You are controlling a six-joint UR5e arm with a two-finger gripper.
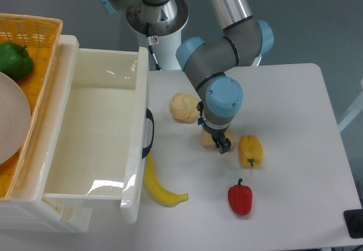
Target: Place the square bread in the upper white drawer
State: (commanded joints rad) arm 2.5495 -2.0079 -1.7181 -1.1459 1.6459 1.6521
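The square bread (206, 141) lies on the white table between the round bun and the yellow pepper, mostly covered by my wrist, with only its tan edges showing. My gripper (220, 143) is coming down above it; one dark fingertip (223, 146) shows at the bread's front edge. The wrist hides how the jaws stand. The upper white drawer (139, 149) stands pulled open at the left, its inside empty, its dark handle facing the bread.
A round cream bun (182, 107) sits just left of the arm. A yellow pepper (250, 150), a red pepper (240, 198) and a banana (159, 186) lie nearby. An orange basket (39, 30) holds a green pepper (14, 60) and a plate (8, 120).
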